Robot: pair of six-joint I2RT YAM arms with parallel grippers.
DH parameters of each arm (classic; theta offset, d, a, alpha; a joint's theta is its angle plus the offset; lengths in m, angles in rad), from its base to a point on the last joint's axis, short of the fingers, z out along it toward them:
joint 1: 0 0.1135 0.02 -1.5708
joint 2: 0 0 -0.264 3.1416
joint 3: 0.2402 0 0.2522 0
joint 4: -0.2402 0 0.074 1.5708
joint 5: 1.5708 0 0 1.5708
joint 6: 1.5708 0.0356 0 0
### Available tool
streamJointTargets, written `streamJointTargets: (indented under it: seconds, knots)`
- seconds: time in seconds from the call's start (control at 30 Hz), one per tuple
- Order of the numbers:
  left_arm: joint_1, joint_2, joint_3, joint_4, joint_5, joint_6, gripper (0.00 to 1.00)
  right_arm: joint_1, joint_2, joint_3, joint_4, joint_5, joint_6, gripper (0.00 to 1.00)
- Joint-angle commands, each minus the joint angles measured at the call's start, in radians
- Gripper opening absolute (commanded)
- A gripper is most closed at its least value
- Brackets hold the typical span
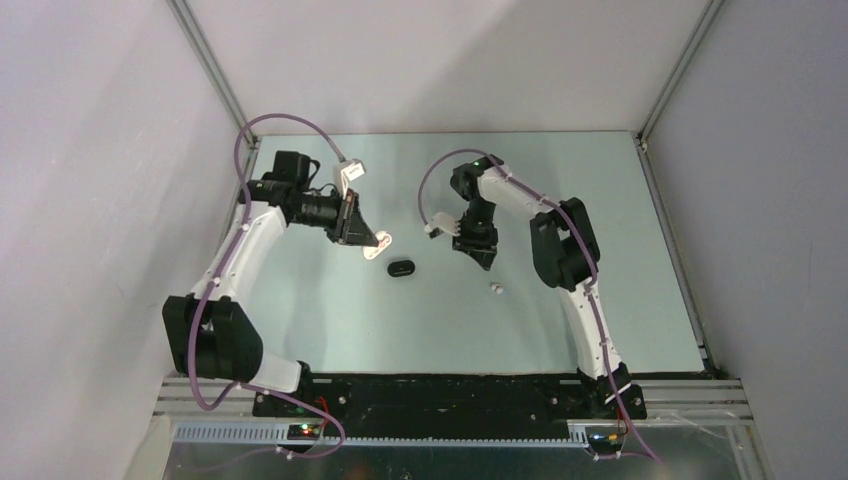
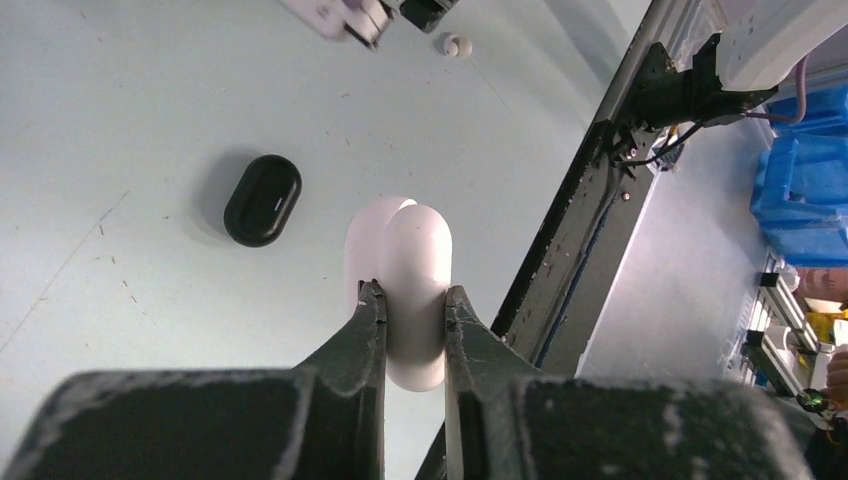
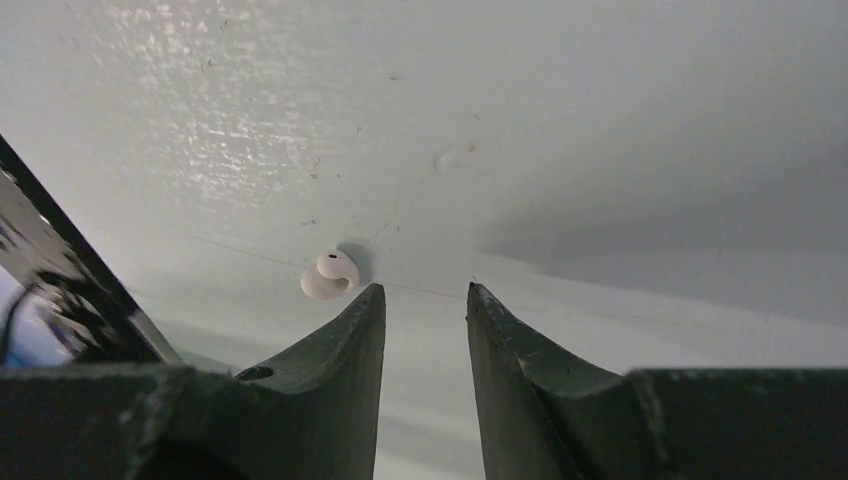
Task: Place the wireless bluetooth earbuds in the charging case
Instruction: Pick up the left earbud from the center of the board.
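A pale table (image 1: 600, 200) is seen from above, with both arms reached out over its middle. The white charging case (image 2: 420, 240) is clamped upright between the narrowly set jaws of the left gripper (image 2: 413, 292), which has it by its lower end. Two overlapping rounded lobes show at the top, though whether the lid stands open cannot be told. A black oval case (image 2: 262, 199) lies flat on the table just right of the held case in the top view, touched by nothing. The right gripper (image 3: 424, 295) is held low over the table right of centre, with its jaws parted by a moderate gap and nothing between them. One white earbud (image 3: 330, 275) rests on the bare table just to the near side of that gripper. In the right wrist view it lies just outside the tip of the left-hand finger, not within the gap. The right arm is judged much the nearer to it, the left being occupied and well apart. A small sideways shift is therefore thought needed before the jaws can be closed about the bud. It appears as a tiny, glossy, comma-shaped curl with one rounded end. Its long axis seems to run aslant to the line of the fingers, though at this size that is uncertain. No other bud can be made out.
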Motion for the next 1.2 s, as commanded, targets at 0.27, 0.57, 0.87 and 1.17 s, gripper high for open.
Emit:
streamJointTargets:
  seconds: [0.27, 0.57, 0.87, 1.17]
  knots:
    - [-0.001, 0.006, 0.083, -0.005, -0.053, -0.037, 0.00, -0.125, -0.252, -0.297, 0.210, -0.124, 0.422, 0.37]
    - [-0.008, 0.006, 0.082, -0.005, -0.074, -0.040, 0.00, -0.126, -0.215, -0.305, 0.182, -0.152, 0.430, 0.37]
    - [-0.009, 0.005, 0.084, -0.005, -0.083, -0.036, 0.00, -0.109, -0.208, -0.348, 0.243, -0.072, 0.426, 0.30]
    - [-0.009, 0.010, 0.084, -0.005, -0.084, -0.033, 0.00, -0.095, -0.209, -0.396, 0.268, -0.061, 0.420, 0.32]
